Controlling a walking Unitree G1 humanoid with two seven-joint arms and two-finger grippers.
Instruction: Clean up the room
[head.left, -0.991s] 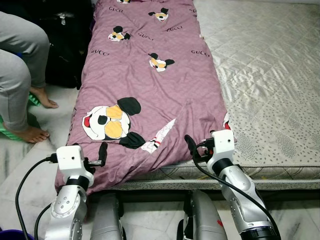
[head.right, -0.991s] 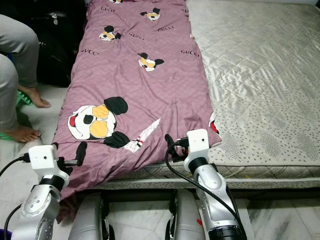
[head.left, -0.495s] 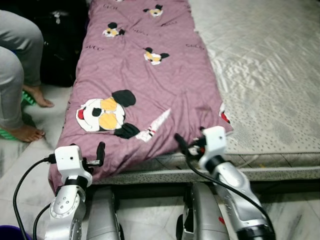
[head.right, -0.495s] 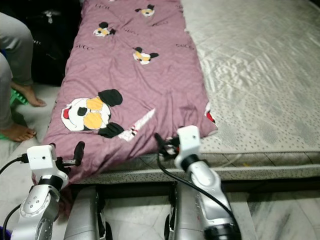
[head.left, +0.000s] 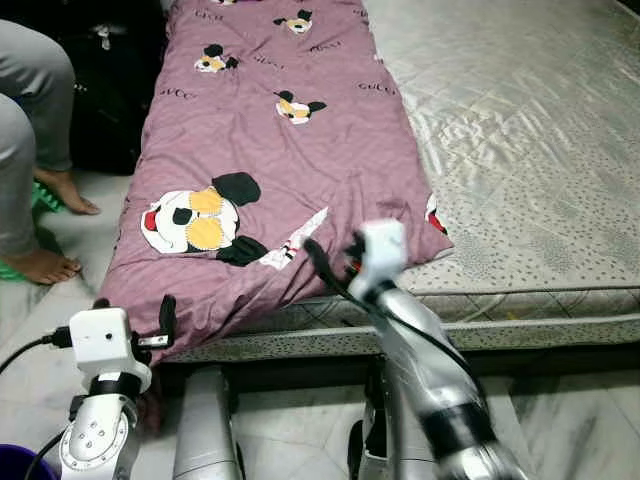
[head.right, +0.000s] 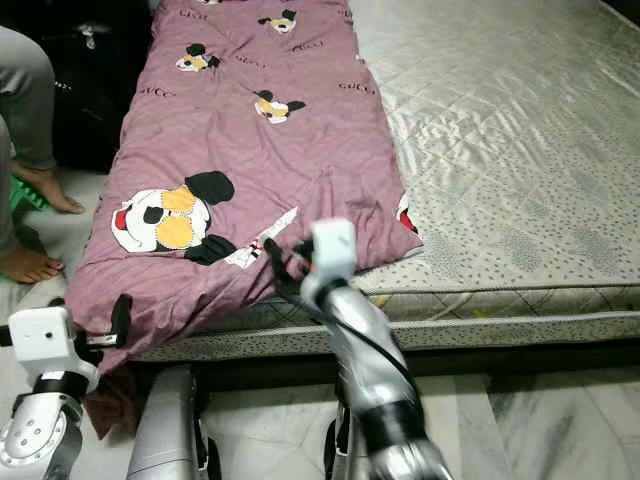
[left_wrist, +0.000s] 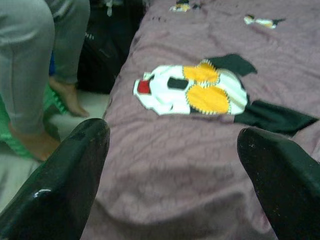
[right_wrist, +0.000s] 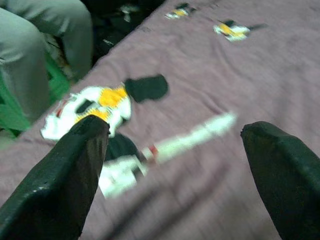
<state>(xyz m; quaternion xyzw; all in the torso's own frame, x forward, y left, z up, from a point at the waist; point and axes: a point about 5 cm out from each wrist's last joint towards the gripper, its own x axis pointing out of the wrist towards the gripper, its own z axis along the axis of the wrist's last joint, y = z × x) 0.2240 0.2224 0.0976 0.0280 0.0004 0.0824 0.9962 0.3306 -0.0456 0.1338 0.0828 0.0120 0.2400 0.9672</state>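
Nearest the camera, the robot's two silver arms reach toward the foot of a low bed. The left hand (head.left: 165, 318) sits at the near left corner of the bed, just beside the hanging edge of a mauve cotton blanket printed with cartoon mouse faces and lettering (head.left: 290, 160); its two black fingers (left_wrist: 65, 185) are spread wide apart with nothing between them. The right hand (head.left: 325, 265) is over the near edge of the blanket, close to a white strip in the print, and its black fingers (right_wrist: 65, 170) are also spread wide and hold nothing. This arm looks blurred.

The blanket lies lengthwise along the left part of the bed, wrinkled, its near left corner drooping over the side toward the floor. A large mouse face with yellow lenses (head.left: 195, 222) is printed near the foot. To the right of the blanket is a bare pale grey quilted mattress (head.left: 520, 150).

On the pale tiled floor (head.left: 80, 225) left of the bed, a person's legs in grey trousers (head.left: 30, 130) show with bare feet, beside something green (head.left: 45, 200). Behind them, against the bed, stands a black bag (head.left: 115, 90).
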